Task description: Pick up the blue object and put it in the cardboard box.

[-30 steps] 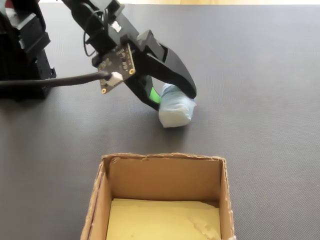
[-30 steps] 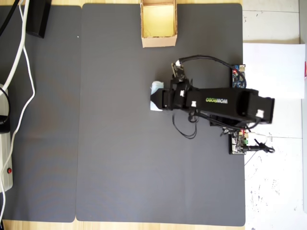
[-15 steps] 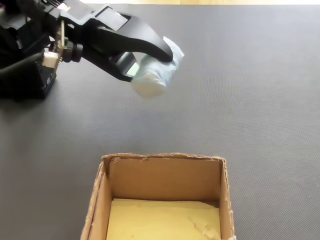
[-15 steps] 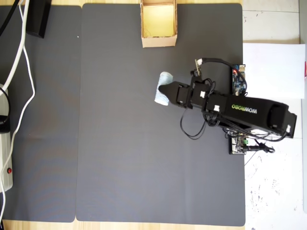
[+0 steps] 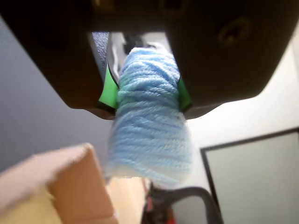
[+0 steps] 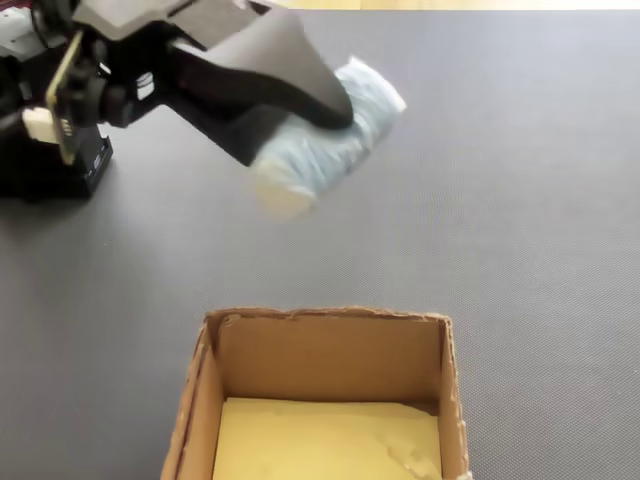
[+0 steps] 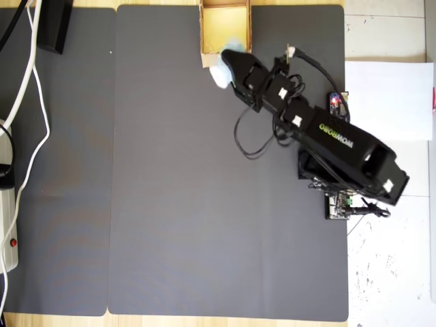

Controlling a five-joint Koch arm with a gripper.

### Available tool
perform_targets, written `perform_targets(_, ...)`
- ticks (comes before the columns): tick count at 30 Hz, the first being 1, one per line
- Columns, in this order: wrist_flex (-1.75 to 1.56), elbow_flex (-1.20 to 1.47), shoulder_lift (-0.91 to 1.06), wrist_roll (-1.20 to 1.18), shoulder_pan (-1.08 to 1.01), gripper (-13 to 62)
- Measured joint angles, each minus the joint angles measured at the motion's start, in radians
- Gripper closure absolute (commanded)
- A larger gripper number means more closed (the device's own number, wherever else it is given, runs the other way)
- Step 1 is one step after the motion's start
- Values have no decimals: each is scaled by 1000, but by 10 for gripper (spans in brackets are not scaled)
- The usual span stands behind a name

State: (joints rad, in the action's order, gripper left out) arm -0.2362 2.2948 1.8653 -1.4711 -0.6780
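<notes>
Fingers clamped on blue object mid-length, held in air just short of cardboard box rim; roll's long axis slanted, box directly ahead.

The blue object, a pale blue ribbed yarn roll, hung clamped between the tool's green-padded jaws, clear of the tabletop. The cardboard box, tan, open-topped, yellowish inside, sat just beyond the tool, seemingly empty.
</notes>
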Motion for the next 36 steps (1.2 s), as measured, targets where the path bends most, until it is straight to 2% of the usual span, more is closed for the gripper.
perform_targets(7,117,-256,-253,32,-164,397)
perform_targets(12,345,-379,-299,31,-189,198)
perform_targets(15,393,-379,-298,29,-189,177)
perform_targets(26,413,-367,-242,28,-181,171)
perform_targets(36,408,-100,5,-8,-3,170)
